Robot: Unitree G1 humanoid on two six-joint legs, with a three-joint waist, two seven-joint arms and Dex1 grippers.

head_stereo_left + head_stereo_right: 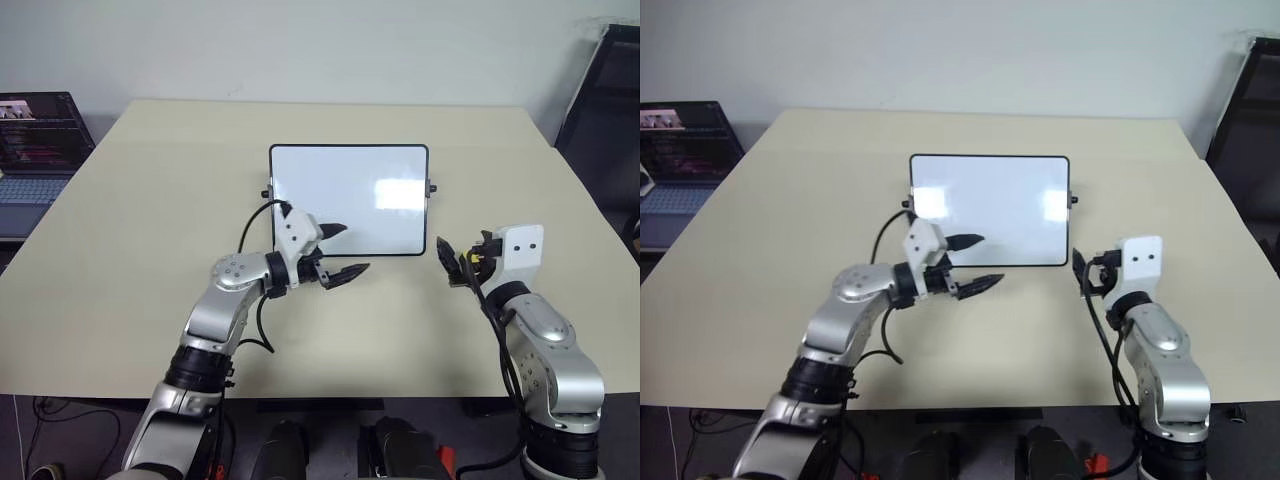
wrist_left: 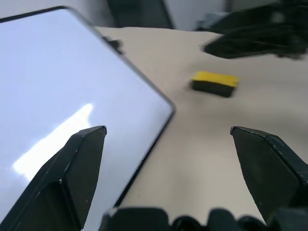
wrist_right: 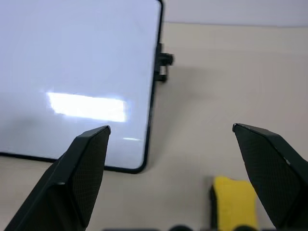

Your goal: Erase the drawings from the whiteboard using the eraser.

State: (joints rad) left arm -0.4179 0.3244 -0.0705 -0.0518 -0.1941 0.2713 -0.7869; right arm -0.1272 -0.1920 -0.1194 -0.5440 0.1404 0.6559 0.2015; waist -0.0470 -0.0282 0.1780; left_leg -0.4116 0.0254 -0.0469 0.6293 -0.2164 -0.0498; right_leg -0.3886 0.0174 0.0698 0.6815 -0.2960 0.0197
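While both grippers are spread wide and empty, the eraser [image 3: 234,202] lies on the table just below the right gripper [image 3: 171,159], toward its five o'clock, long axis pointing away; the left gripper [image 1: 340,252] is farther.

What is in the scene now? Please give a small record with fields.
surface: beige table
board: small white rectangular whiteboard with thin black frame, standing up, no marks visible
eraser: small yellow block eraser with dark underside, on the table beside the board, not held
left hand: open, at the board's near edge
right hand: open, over the eraser
other: open laptop at far left
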